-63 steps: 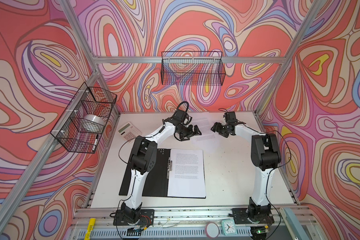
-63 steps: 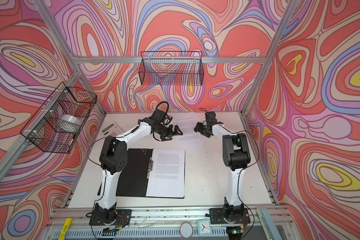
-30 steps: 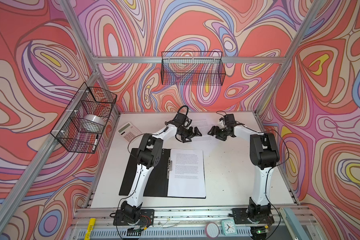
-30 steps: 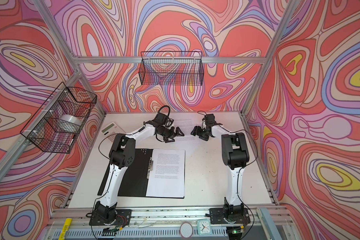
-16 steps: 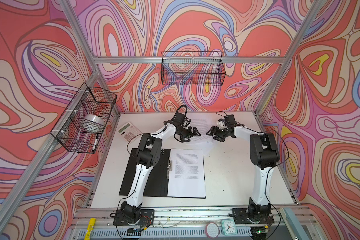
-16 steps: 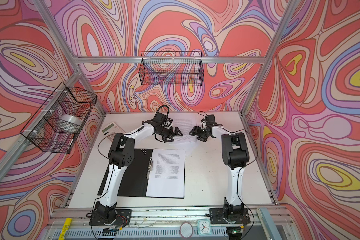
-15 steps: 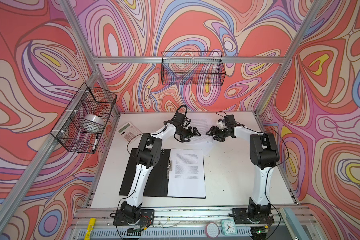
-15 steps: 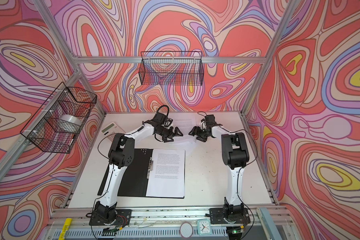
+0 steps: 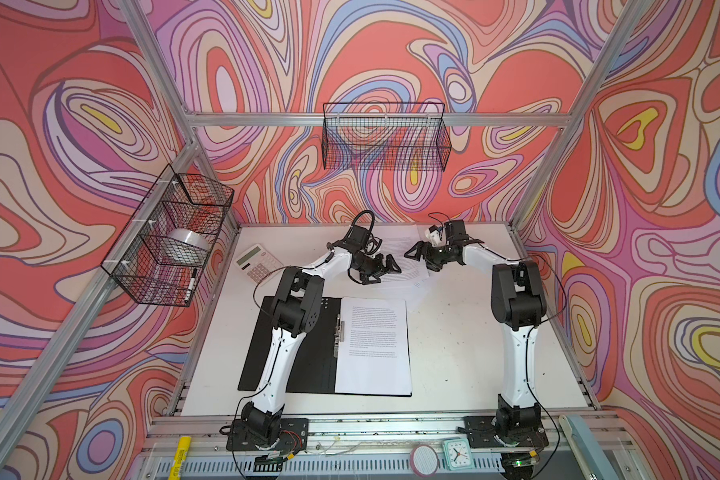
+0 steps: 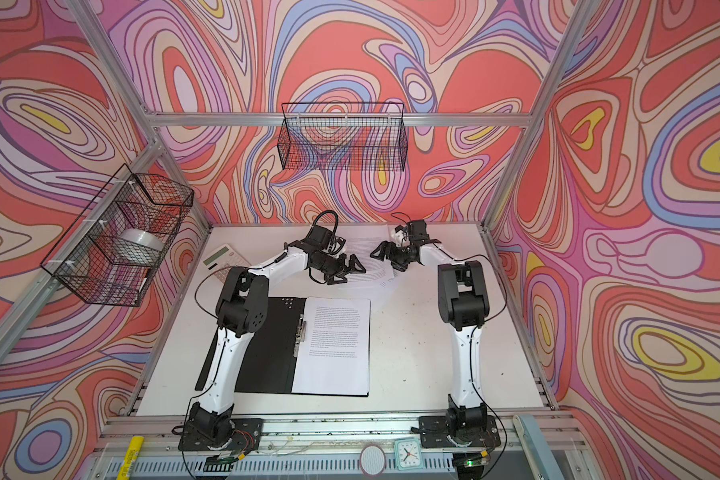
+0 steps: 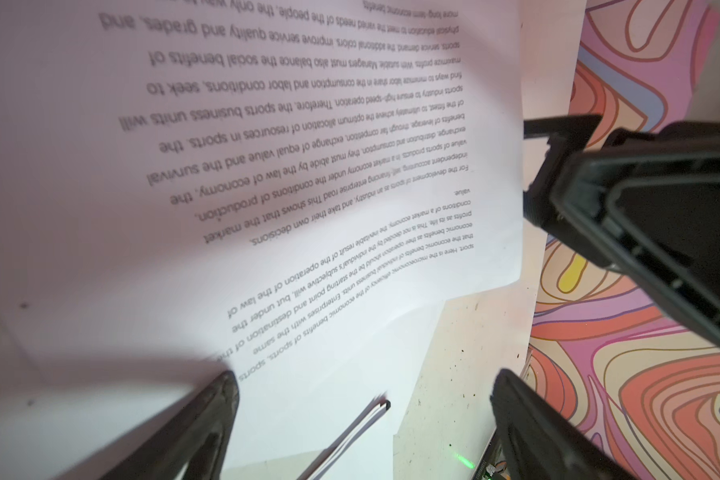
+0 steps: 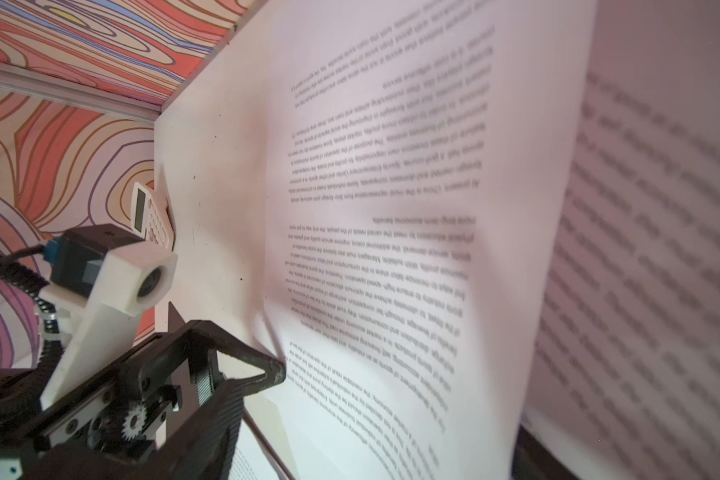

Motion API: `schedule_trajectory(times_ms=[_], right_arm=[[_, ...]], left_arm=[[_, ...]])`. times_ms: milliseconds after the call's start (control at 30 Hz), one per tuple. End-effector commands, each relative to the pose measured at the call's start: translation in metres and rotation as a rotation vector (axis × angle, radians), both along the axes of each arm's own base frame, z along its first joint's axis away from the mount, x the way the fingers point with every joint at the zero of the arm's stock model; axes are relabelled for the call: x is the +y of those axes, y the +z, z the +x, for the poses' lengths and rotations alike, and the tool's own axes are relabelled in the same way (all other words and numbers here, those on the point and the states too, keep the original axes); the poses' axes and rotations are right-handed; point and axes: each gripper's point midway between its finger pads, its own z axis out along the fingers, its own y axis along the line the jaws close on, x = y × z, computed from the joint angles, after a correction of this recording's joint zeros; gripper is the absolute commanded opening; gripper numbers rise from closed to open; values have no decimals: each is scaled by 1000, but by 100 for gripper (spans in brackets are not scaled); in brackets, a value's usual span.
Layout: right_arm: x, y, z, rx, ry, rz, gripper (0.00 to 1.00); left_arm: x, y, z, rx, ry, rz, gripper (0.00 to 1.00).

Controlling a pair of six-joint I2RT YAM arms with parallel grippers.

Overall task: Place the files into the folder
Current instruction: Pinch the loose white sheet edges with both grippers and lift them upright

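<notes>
One calculator (image 9: 259, 263), left arm (image 9: 296, 309) over folder (image 9: 321, 368)

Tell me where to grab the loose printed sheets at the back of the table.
Probably the right side edge of the loose sheets, coming in low from the right, where the open right gripper faces it. They lie thin and fanned, the top one bowed up, so only an edge gives a pinch; the left gripper can steady them.

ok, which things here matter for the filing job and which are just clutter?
Job: loose printed sheets, open folder, filed sheet.
Lying about: calculator, tape roll, black marker, clock.
</notes>
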Motion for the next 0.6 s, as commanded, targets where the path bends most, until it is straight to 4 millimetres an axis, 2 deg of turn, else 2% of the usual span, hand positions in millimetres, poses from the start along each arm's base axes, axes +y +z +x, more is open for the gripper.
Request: schedule_trajectory(times_ms=[0,200,433,567], right_arm=[[8,-9,11,-33,79,-3,84],[12,-12,34,-72,92,20,76],[-1,-22,54,-73,22,-35,53],[-3,-20,60,-92,3,-35,47]], left_arm=[[39,-72,-37,205,41,205,96],[41,-74,-39,212,38,212,96],[40,-70,-39,211,36,211,96],[40,-71,-40,215,37,208,96]])
